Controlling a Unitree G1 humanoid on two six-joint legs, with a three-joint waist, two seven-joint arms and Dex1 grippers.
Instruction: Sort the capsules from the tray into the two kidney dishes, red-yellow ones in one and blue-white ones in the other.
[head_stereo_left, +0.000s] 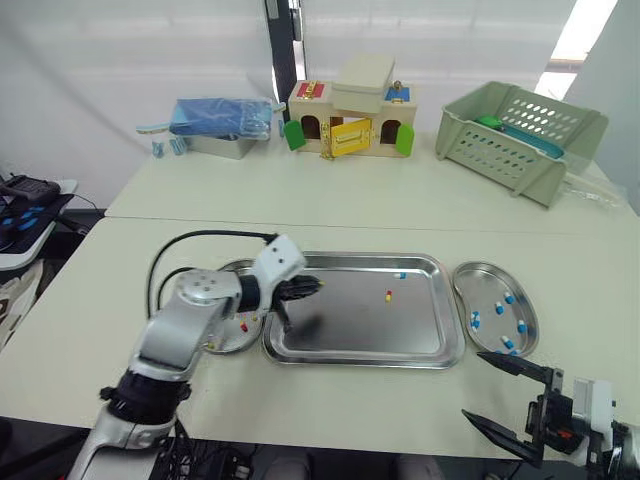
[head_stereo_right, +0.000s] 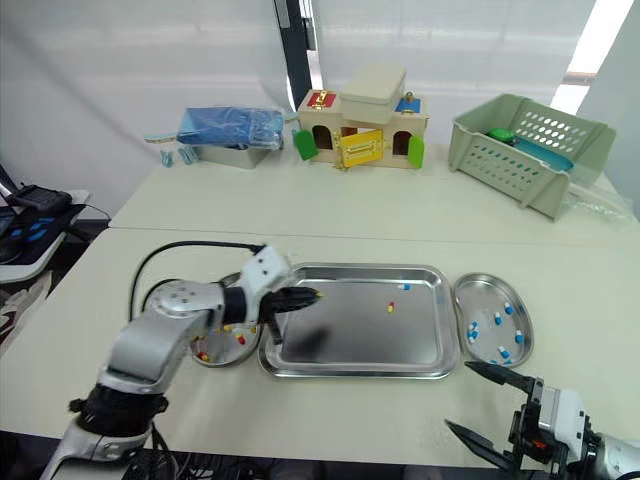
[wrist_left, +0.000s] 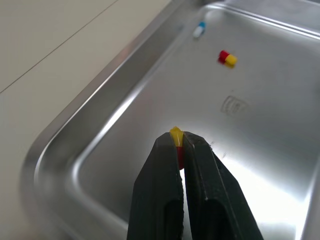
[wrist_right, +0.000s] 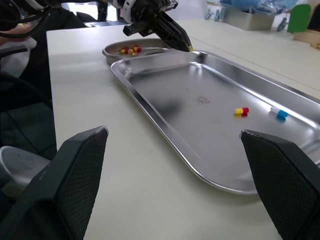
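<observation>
The left hand (wrist_left: 178, 141) is pinched shut on a small red-and-yellow capsule (wrist_left: 175, 134) — the yellow end pokes past the black fingertips, with the red part between them. It hangs over the left end of the rectangular stainless-steel tray (head_stereo_left: 440, 352), where a loose red-yellow capsule (head_stereo_left: 389, 295) and a blue-white capsule (head_stereo_left: 400, 275) lie apart near the far rim. Just left of the tray, the left steel kidney dish (wrist_right: 109, 54) holds several red-yellow capsules; the right steel kidney dish (head_stereo_left: 487, 282) holds blue-white ones. The right hand (head_stereo_left: 472, 384) is spread wide and empty — at the near edge of the cream table (head_stereo_left: 300, 210).
</observation>
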